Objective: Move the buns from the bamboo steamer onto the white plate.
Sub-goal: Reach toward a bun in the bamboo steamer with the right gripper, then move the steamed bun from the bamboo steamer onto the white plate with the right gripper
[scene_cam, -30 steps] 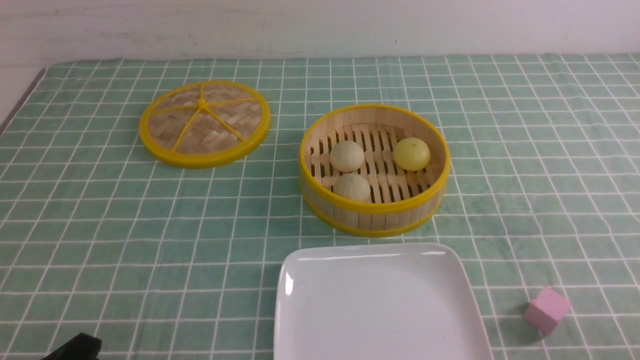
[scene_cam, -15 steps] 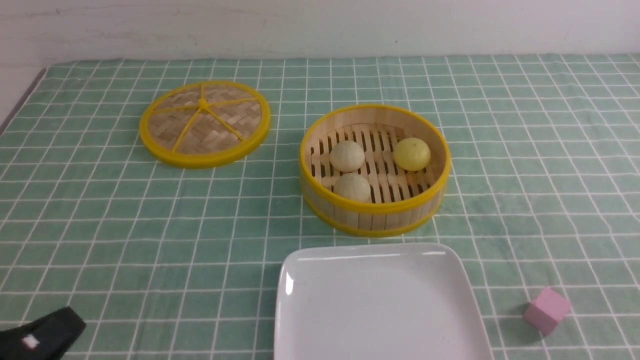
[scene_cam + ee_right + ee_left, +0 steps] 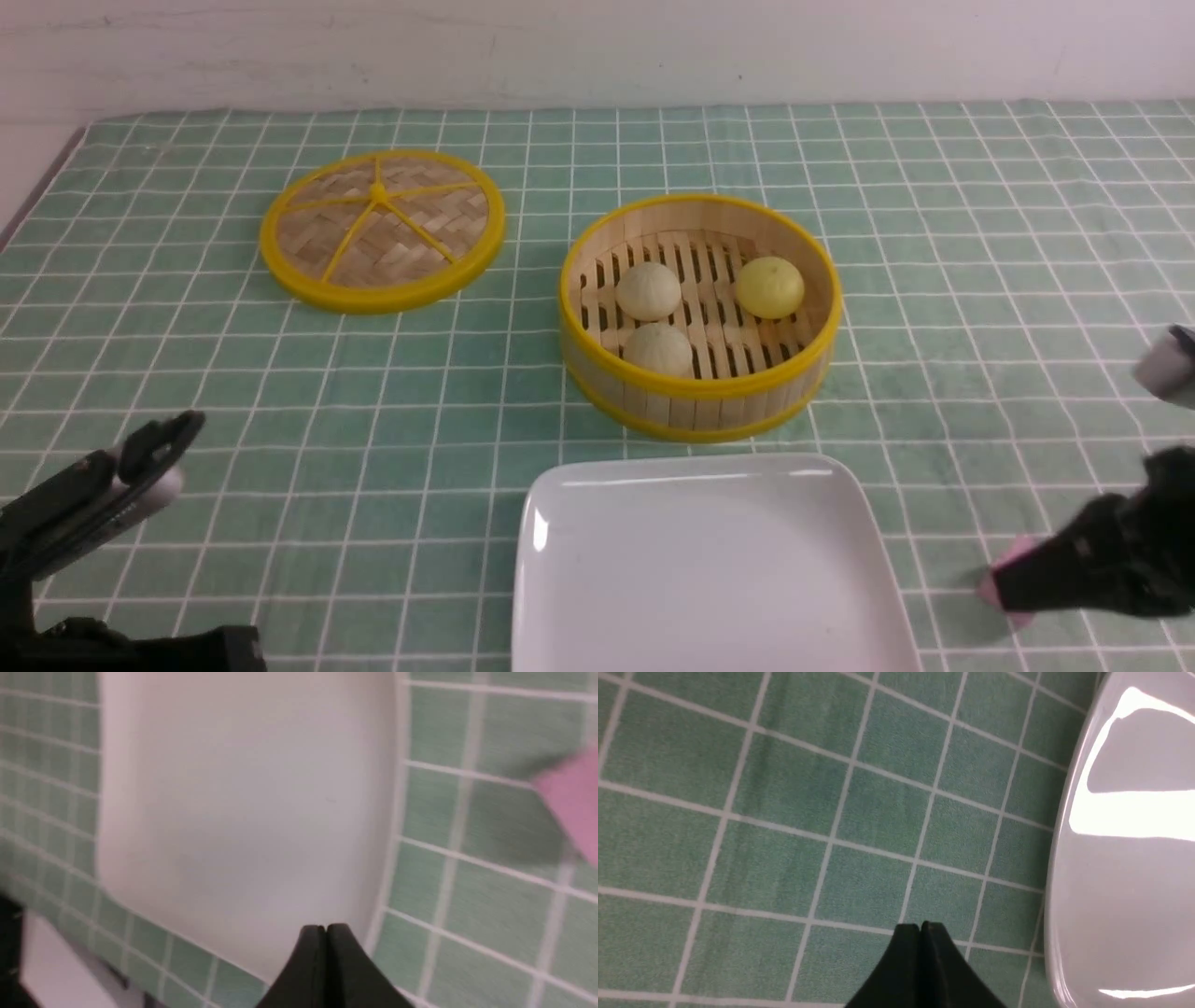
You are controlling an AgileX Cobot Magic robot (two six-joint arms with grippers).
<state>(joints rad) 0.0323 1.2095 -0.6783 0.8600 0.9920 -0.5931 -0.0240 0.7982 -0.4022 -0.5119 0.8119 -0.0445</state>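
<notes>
Both arms have moved since half a second ago: the left gripper (image 3: 173,446) is lower at near-left, the right gripper (image 3: 1001,590) is newly in at near-right. Buns, steamer and plate haven't shifted. Left fingers (image 3: 906,956) are pressed together and hold nothing, over bare worktop (image 3: 934,233) just beside the plate edge. The lid (image 3: 381,229) lies flat at far-left, out of the way. The bamboo steamer (image 3: 700,397) is mid-worktop and open, with all three buns on its slatted floor: beige bun (image 3: 647,290) back-left, second beige bun (image 3: 657,349) close to the near wall, yellow bun (image 3: 769,287) back-right. The white plate (image 3: 709,569) sits just in front of the steamer with nothing on it. Right fingers (image 3: 343,956) are also shut and empty, by the plate's right edge, partly covering the pink cube (image 3: 1018,551) in the front view. My read: the buns look light and soft, easy to dent. Come straight down past the deep wall, pinch gently across the widest part of the dome. The glossy plate may let them roll, so set them down low.
</notes>
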